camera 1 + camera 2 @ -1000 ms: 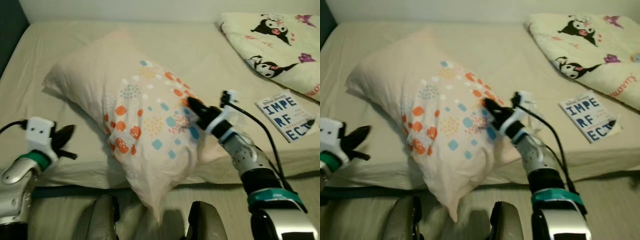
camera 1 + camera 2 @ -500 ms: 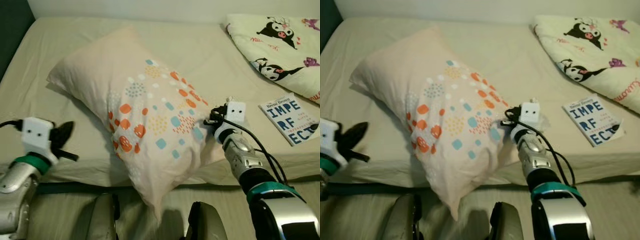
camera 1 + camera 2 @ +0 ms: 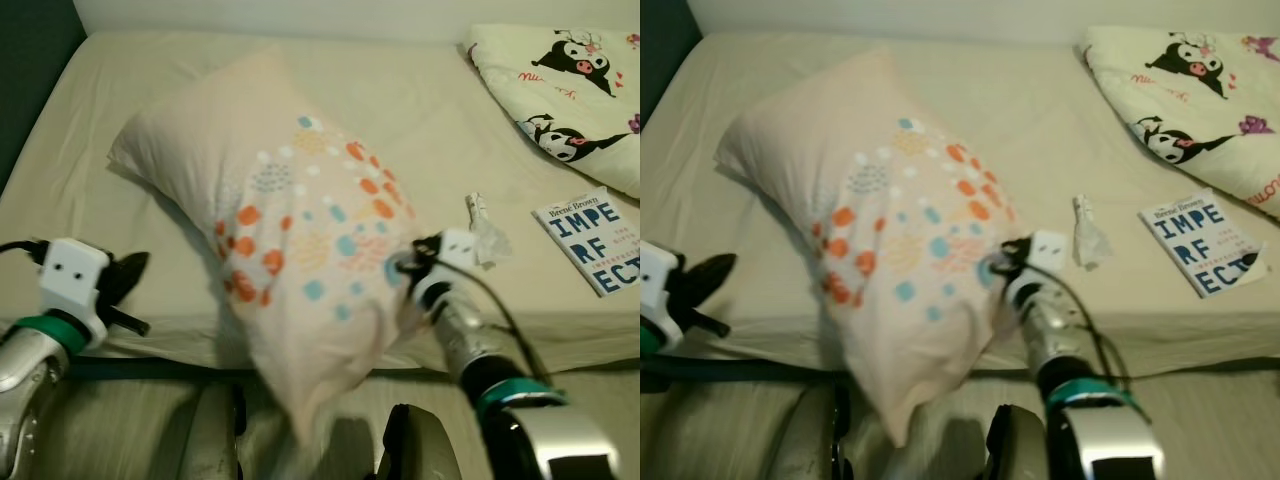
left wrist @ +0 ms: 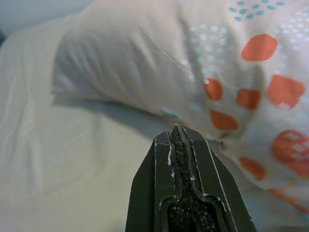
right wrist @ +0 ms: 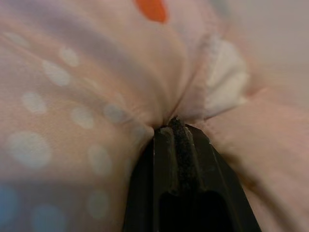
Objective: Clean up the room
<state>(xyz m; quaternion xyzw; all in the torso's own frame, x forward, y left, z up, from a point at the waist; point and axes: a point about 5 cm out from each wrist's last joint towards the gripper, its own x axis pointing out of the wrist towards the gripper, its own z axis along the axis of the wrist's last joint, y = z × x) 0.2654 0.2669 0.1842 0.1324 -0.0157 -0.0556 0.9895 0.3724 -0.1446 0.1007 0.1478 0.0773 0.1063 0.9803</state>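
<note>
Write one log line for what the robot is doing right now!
right gripper: shut on pillow edge | left gripper: shut, beside pillow | bed: book, wrapper, blanket

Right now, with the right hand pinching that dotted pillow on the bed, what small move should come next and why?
Probably lift and draw the pale pink pillow with orange and blue dots a little up the beige bed. The right hand is shut on its cloth, which bunches at the fingertips, and the pillow's lower corner hangs over the bed's front edge. The left hand, shut, is beside the pillow, not touching.
</note>
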